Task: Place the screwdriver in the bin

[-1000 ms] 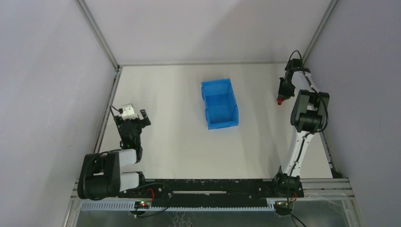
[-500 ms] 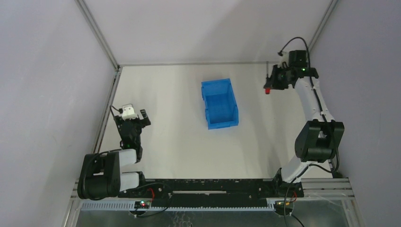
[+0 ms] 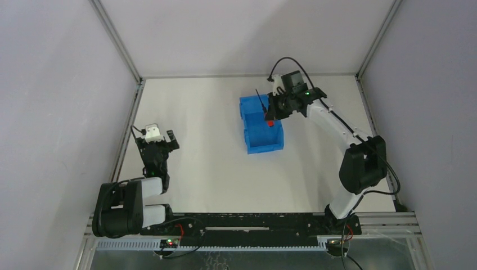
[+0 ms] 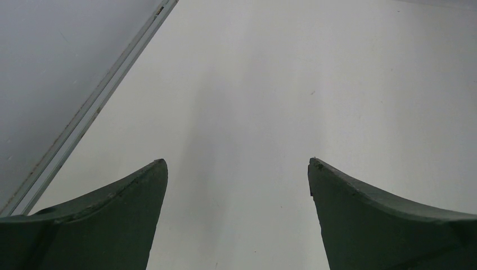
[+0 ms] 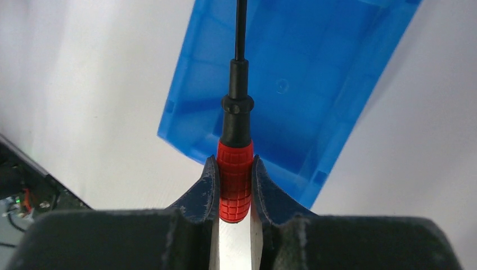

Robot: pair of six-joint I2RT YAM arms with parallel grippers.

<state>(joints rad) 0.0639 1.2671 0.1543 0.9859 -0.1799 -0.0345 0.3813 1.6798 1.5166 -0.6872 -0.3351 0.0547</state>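
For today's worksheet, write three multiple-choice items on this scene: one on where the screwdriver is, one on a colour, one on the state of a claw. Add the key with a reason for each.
1. Where is the screwdriver?
A. lying inside the bin
B. held over the bin by the right claw
C. held by the left claw

2. What colour is the screwdriver's handle?
A. red
B. yellow
C. green

3. What state is the left claw in?
A. shut on the screwdriver
B. shut on the bin's wall
C. open, holding nothing

Key:
1 B: the right wrist view shows the claw clamped on the handle, with the bin below the shaft.
2 A: the gripped handle is plainly red.
3 C: in the left wrist view its jaws stand wide apart with nothing between them.
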